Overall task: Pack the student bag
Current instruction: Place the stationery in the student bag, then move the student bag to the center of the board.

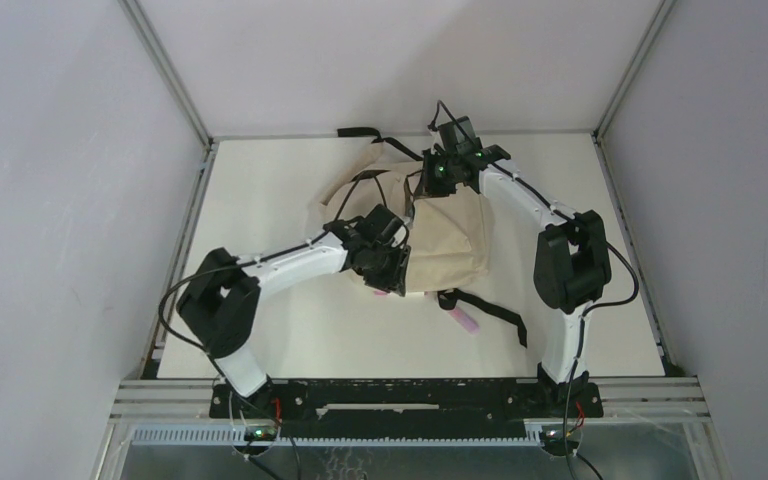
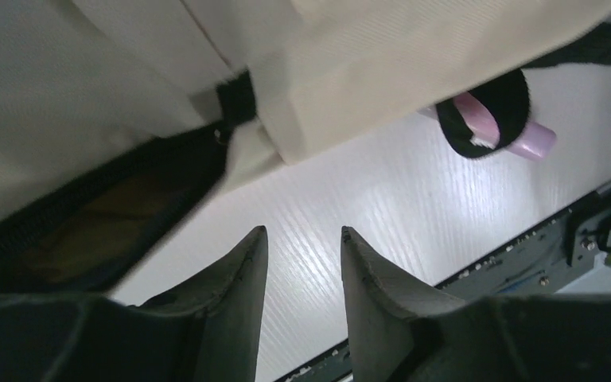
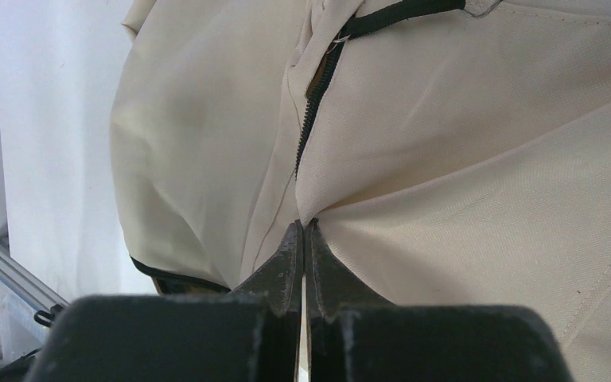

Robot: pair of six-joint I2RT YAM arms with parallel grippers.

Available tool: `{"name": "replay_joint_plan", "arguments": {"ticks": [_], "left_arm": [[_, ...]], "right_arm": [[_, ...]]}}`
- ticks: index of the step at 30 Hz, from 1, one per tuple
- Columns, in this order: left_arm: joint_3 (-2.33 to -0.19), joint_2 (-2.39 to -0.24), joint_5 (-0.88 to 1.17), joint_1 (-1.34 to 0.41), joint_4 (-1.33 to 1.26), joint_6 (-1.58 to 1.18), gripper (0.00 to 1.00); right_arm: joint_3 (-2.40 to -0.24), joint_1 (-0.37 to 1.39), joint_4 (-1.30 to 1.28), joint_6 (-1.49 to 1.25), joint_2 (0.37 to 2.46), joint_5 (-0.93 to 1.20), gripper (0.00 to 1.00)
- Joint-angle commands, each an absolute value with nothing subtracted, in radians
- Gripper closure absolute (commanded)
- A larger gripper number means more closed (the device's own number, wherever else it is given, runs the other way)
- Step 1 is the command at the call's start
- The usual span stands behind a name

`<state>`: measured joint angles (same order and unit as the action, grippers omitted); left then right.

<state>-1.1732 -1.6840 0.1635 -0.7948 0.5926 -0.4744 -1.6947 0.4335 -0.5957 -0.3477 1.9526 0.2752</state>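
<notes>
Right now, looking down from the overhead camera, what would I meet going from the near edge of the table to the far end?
Black rail holding both arms → pink pen → cream backpack → back wall.

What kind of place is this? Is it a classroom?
Probably a robot test booth, not a classroom: a left arm and right arm bolted at the edge of a table, plain walls and metal rails boxing it in. A student bag lies there.
</notes>
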Motion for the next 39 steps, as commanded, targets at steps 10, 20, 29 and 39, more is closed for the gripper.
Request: {"name": "replay_joint_plan", "arguments": {"ticks": [10,20,29,39], "left_arm": [[-1.379,-1.945,0.109,-0.739,0.526,-0.514,0.60],[-1.407,-1.879,0.085,-0.736,0.590,-0.429,0.54],[-1.356,-1.763,0.064,-0.829,0.614,-0.375,0.42],[-1.310,-1.794,0.045,-0.870,0.531,-0.138,0.42]], "right_arm": [[-1.746,0.394,-0.552,-0.354,1.928,0.320,1.00],[-1.776,0.379,-0.565,-0.345,1.945,0.340,1.00],[-1.759,0.383,-0.558,-0.345,1.932,0.343,1.00],[-1.743,0.392,-0.555,-0.347,1.919,0.339,1.00]]}}
